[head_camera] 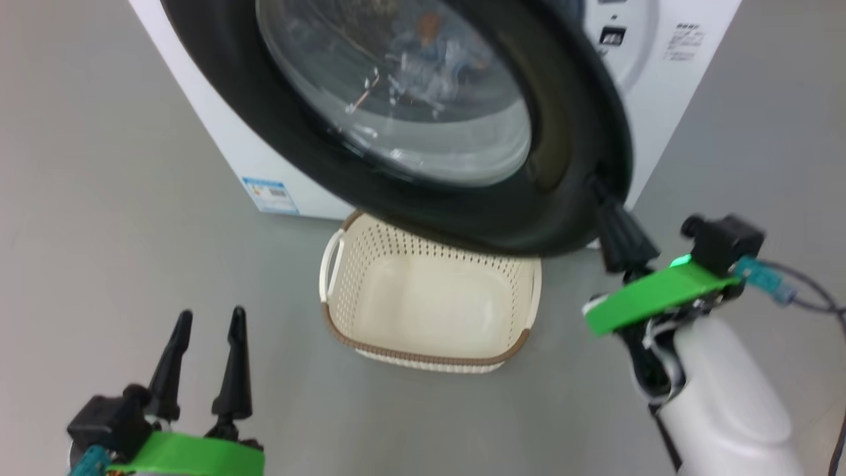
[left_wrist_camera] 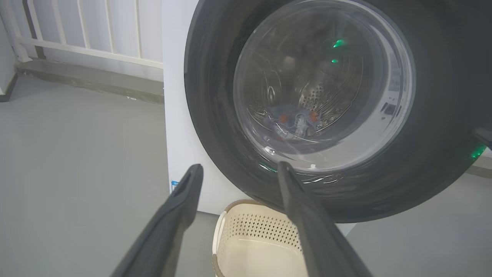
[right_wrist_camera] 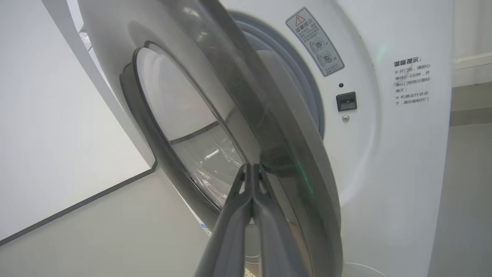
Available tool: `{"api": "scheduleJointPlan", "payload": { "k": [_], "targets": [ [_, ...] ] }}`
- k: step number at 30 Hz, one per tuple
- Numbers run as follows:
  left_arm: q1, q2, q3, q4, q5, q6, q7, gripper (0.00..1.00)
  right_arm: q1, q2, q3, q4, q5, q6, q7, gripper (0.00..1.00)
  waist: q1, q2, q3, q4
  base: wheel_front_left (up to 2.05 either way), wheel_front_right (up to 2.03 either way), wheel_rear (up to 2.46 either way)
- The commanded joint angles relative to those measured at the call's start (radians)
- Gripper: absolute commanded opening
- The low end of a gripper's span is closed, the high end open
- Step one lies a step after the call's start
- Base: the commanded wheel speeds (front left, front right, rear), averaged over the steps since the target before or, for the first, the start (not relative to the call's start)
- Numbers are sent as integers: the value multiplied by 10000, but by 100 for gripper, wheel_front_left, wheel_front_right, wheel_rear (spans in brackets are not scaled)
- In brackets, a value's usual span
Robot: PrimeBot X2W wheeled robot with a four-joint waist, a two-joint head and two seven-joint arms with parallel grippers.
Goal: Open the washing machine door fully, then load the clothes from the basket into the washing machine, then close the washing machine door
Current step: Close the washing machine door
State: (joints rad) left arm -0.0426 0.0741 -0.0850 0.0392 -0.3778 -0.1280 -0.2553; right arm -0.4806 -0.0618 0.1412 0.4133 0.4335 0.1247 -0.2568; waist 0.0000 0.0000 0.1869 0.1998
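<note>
Right pincer (right_wrist_camera: 251, 168) clenched on nothing, its tips against the outer edge of the washing machine door (right_wrist_camera: 288, 127). I read that as a blunt pusher for swinging the door shut. Left pincer (head_camera: 211, 316) released, low and well clear of the door's arc. The door stands part-way, over the basket (head_camera: 423, 360), which is empty. The clothes (left_wrist_camera: 296, 119) show through the glass, down in the drum of the washing machine (head_camera: 218, 132). Swinging it shut and latching remain, I judge.
</note>
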Motion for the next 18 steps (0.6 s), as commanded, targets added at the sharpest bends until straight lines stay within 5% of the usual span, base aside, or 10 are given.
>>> {"api": "scheduleJointPlan", "payload": {
  "k": [1, 18],
  "targets": [
    [-495, 67, 253, -309, -86, -27, -65, 100, -550, 19, -71, -159, -103, 60, -49, 0, 0, 0, 435, 200, 0, 0, 0],
    [-1943, -150, -435, -744, -266, -27, -65, 100, -3447, -205, -2186, 404, -578, 60, -49, 0, 0, 0, 2244, 995, 0, 0, 0]
  ]
}}
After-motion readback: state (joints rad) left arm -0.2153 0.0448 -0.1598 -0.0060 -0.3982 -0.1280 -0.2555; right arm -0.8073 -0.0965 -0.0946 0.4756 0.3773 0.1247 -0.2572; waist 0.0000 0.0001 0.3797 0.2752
